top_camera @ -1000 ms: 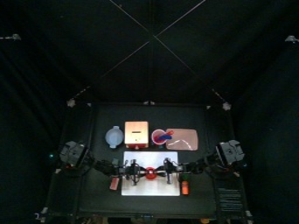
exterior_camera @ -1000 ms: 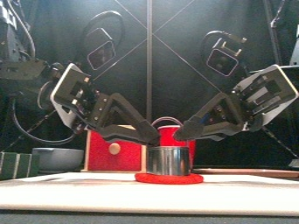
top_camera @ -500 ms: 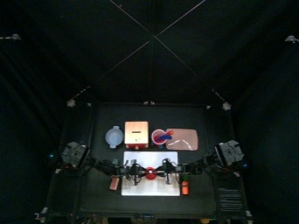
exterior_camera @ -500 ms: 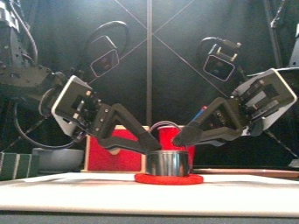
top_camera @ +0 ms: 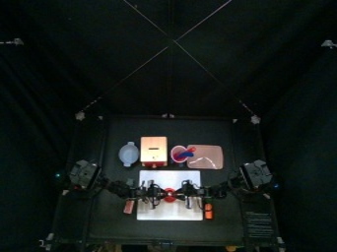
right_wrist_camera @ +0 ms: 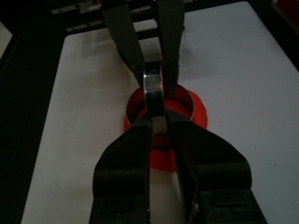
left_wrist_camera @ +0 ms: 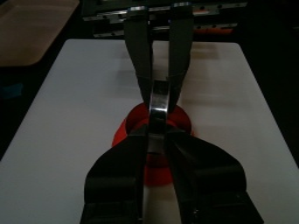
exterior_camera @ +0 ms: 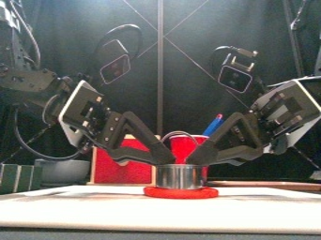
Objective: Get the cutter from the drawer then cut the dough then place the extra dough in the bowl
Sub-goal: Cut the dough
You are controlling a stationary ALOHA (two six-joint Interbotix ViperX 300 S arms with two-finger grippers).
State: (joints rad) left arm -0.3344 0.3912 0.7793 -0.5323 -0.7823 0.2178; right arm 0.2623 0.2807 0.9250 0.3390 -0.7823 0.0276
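Overhead, both arms meet at the middle of the white cutting board (top_camera: 168, 177), where the cutter (top_camera: 170, 193) sits on the red dough (top_camera: 168, 200). The blue-grey bowl (top_camera: 128, 153) stands at the back left, just beside the wooden box (top_camera: 154, 150). The jaws are too small to read from up here.

From the front, the left gripper (exterior_camera: 166, 157) and right gripper (exterior_camera: 198, 157) slant down onto the cutter's top from either side. Pressing straight down with even force from both should, I judge, cut cleanly. A tilt would likely leave one edge uncut.

Left wrist view: its jaws are pinched narrow on the cutter's top, though I cannot tell whether on the rim or the wire handle.

Right wrist view: the same narrow pinch. The jaws hide most of the cutter and the dough's middle.
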